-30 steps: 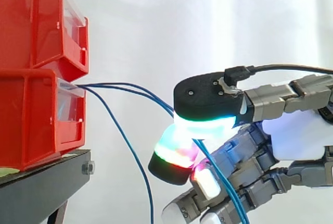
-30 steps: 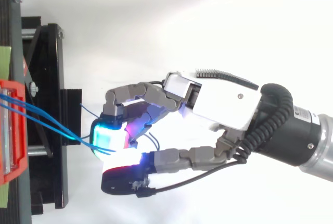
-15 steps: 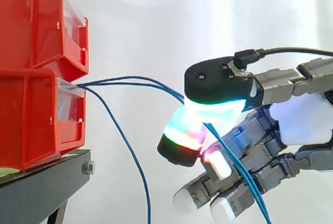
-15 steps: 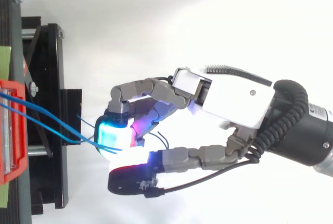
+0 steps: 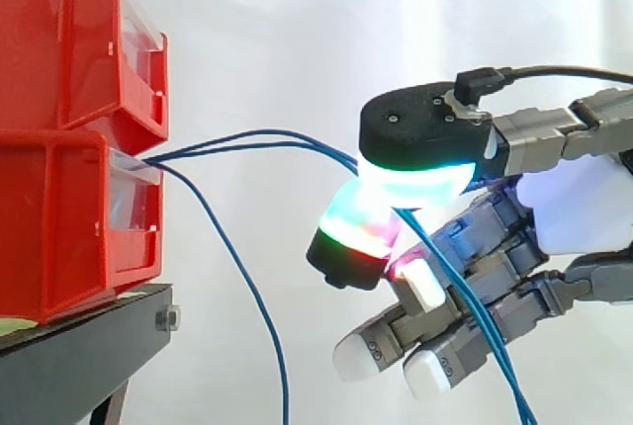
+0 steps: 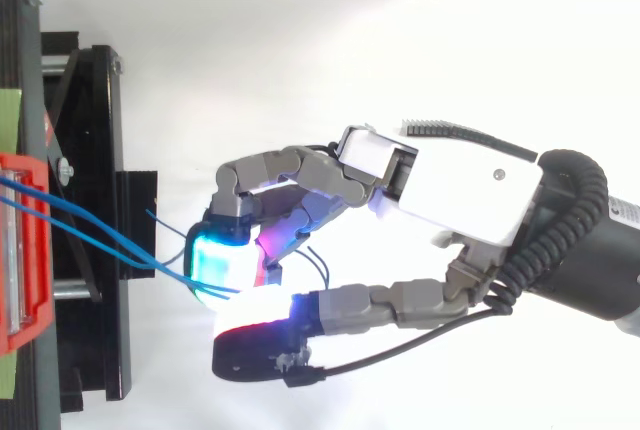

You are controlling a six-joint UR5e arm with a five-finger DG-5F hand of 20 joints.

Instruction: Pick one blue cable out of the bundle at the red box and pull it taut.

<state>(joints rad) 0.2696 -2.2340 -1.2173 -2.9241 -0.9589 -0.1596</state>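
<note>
Blue cables (image 5: 259,133), thin, bowed btwn red bin (image 5: 69,217) & hand (image 6: 470,185) pinching two.

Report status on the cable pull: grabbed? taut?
Done: the hand pinches blue cable between its glowing pads; two strands seem to run into the pinch from the lower red bin, not one. A third strand hangs free. In hand: the pull. Left: tautening, since the pinched strands arc upward with slack.
</note>
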